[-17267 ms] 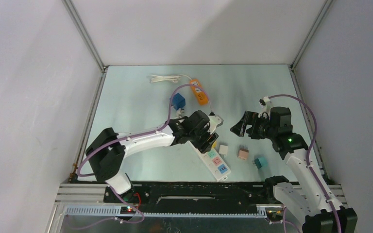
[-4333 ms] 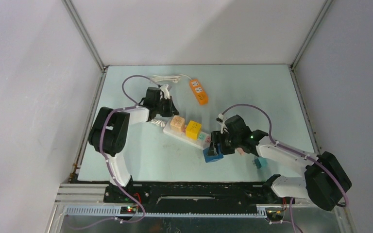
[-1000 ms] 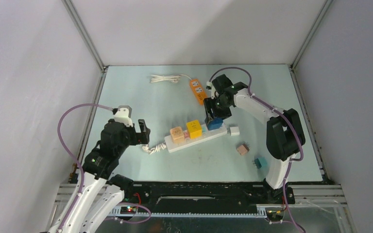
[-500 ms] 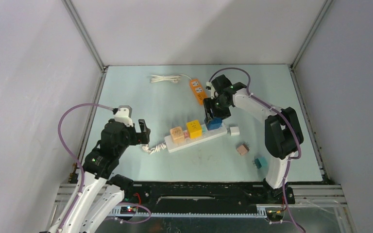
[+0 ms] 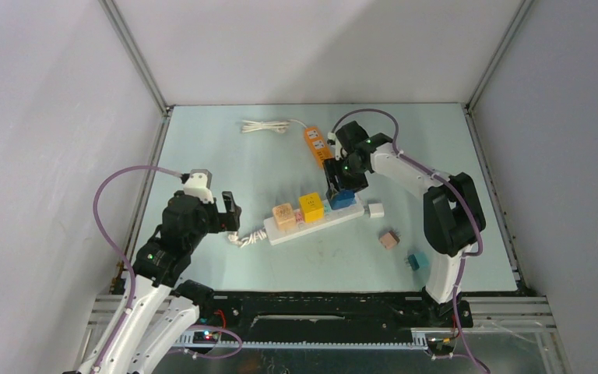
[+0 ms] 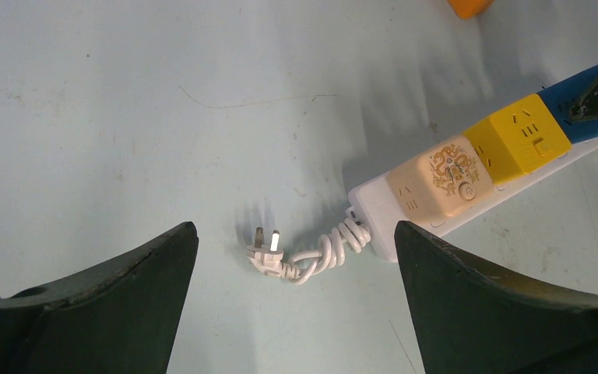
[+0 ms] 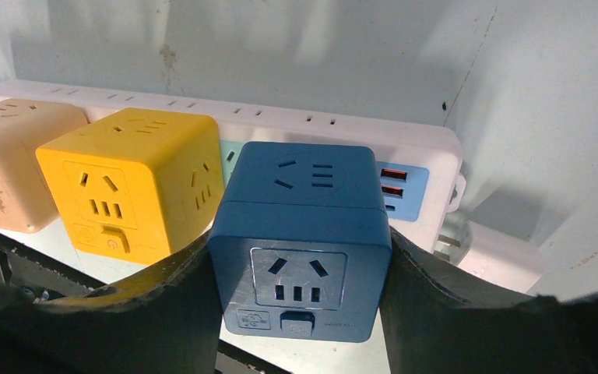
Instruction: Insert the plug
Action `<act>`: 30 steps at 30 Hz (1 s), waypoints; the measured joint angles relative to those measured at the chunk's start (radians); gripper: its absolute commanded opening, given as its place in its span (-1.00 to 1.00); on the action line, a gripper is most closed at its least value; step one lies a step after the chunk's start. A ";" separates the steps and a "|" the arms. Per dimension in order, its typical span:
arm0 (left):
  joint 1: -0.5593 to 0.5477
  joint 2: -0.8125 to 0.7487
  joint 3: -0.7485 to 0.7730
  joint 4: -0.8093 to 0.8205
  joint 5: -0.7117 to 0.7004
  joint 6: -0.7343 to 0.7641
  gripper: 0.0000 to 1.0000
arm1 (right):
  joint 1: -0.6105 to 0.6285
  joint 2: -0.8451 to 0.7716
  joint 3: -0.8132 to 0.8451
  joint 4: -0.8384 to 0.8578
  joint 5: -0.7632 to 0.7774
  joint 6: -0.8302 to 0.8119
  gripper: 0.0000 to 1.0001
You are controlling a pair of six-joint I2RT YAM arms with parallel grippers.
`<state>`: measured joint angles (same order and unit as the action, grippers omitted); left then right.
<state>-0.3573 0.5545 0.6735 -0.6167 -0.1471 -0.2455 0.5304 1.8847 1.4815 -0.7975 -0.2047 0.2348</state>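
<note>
A white power strip [image 5: 311,224] lies mid-table with a beige cube plug [image 5: 283,215] and a yellow cube plug [image 5: 310,206] seated in it. My right gripper [image 5: 342,189] is shut on the blue cube plug [image 5: 344,199], which sits on the strip's right end next to the yellow one; in the right wrist view the blue cube [image 7: 302,234] fills the space between the fingers. My left gripper [image 5: 226,212] is open and empty, above the strip's coiled white cord and plug [image 6: 280,253].
An orange power strip [image 5: 318,146] with its white cord [image 5: 265,125] lies at the back. A white cube plug [image 5: 374,209], a tan cube plug [image 5: 389,239] and a teal cube plug [image 5: 415,260] lie loose to the right of the white strip.
Over the last second almost nothing moved; my right gripper stays closed on the blue cube at the strip's right end. The left arm is still.
</note>
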 measured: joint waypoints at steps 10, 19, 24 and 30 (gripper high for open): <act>0.000 0.004 0.000 0.000 0.000 0.000 1.00 | 0.016 -0.005 -0.002 -0.009 0.035 0.000 -1.00; 0.000 0.007 0.000 0.000 0.000 0.000 1.00 | 0.024 -0.009 -0.019 -0.006 0.049 0.002 -1.00; 0.000 0.006 0.000 0.000 0.000 0.000 0.99 | 0.025 -0.009 -0.029 -0.010 0.052 0.002 -1.00; 0.000 0.006 0.000 0.000 0.000 0.000 0.99 | 0.031 -0.006 -0.027 -0.012 0.068 0.004 -1.00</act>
<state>-0.3573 0.5610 0.6735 -0.6167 -0.1471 -0.2455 0.5613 1.8786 1.4544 -0.8097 -0.1364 0.2390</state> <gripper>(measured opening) 0.996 0.637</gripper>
